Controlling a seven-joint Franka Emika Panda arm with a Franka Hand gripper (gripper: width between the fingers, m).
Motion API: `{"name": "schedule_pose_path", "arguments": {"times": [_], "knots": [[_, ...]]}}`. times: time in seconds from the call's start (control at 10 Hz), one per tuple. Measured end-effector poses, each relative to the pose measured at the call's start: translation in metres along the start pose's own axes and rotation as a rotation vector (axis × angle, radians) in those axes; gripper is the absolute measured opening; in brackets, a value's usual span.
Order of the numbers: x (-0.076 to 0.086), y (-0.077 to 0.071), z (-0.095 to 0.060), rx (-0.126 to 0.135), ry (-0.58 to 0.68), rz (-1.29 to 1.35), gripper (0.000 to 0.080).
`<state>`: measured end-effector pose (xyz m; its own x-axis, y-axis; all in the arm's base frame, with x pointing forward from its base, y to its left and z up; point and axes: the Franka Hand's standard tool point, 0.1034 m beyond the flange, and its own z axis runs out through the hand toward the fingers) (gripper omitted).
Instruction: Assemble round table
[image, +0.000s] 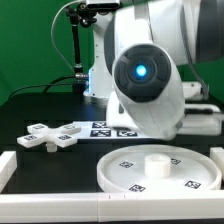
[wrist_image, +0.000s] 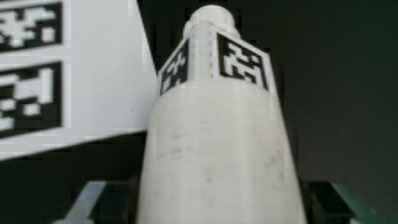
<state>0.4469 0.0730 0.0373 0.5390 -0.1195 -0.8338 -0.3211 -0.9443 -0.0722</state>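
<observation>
The short cylinder leg (wrist_image: 214, 130) fills the wrist view, white with black-and-white tags near its far end. It lies between my fingers (wrist_image: 86, 200), and my gripper (wrist_image: 217, 205) is shut on it. In the exterior view the arm's bulky body (image: 150, 75) hides both gripper and leg. The large rimmed disc (image: 112, 172) lies flat at the front, its centre socket (image: 157, 163) facing up. The cross-shaped foot (image: 50, 135) rests on the dark table at the exterior view's left.
The marker board (image: 105, 128) lies flat behind the disc, and in the wrist view the marker board (wrist_image: 63, 70) shows beside the leg. A white ledge (image: 20, 160) borders the table's front. A black stand (image: 80, 45) rises at the back.
</observation>
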Motion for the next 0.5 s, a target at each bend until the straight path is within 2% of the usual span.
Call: {"name": "schedule_pose_path", "arguments": {"times": [0.2,0.3,0.5], "knots": [[-0.015,0.004,-0.031,0.011,-0.009,-0.034,0.0407],[-0.015,0.003,-0.045,0.017,0.024,-0.045,0.0407],[-0.010,0.001,-0.040,0.016,0.037,-0.044,0.0409]]}}
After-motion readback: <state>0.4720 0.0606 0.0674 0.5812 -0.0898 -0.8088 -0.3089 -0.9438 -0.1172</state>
